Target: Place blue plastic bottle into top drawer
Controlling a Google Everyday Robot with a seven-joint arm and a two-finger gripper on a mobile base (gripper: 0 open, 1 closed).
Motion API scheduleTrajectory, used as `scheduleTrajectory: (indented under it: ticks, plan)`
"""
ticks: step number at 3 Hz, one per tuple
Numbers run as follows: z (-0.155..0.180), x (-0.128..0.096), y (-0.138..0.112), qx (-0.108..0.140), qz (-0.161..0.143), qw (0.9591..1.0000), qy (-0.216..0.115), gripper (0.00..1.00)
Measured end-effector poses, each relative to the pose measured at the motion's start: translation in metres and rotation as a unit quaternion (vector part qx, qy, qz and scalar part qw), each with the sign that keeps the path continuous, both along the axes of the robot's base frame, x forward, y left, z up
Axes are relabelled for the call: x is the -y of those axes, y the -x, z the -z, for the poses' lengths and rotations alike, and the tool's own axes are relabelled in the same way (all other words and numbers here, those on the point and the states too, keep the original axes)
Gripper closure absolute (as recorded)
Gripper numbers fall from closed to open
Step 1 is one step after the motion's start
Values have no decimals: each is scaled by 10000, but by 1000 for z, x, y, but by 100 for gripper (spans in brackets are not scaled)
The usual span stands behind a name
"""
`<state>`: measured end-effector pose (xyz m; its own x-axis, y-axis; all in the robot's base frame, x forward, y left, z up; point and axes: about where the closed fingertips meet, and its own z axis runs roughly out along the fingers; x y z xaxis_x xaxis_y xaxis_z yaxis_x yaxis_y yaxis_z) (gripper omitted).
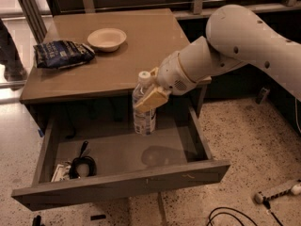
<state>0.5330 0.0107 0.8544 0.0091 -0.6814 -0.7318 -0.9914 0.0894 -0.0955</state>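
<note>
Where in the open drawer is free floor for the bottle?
The claw holds the blue plastic bottle over the top drawer. Its middle and right floor are bare; the front-left corner is crowded by a black cable bundle.

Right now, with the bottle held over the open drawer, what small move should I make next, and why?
Probably lower straight down: the gripper holds the blue plastic bottle roughly upright above bare floor of the top drawer, away from the black cable coil, not yet resting.
</note>
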Motion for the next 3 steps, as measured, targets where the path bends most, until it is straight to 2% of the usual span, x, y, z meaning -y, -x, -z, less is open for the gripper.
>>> scheduleTrajectory:
  ticks: [1, 2, 3]
  plan:
    - [43, 2, 7, 290, 29, 9995, -141, 100]
    - [43, 2, 7, 291, 28, 9995, -140, 100]
    - [54, 5, 2, 497, 89, 9986, -142, 100]
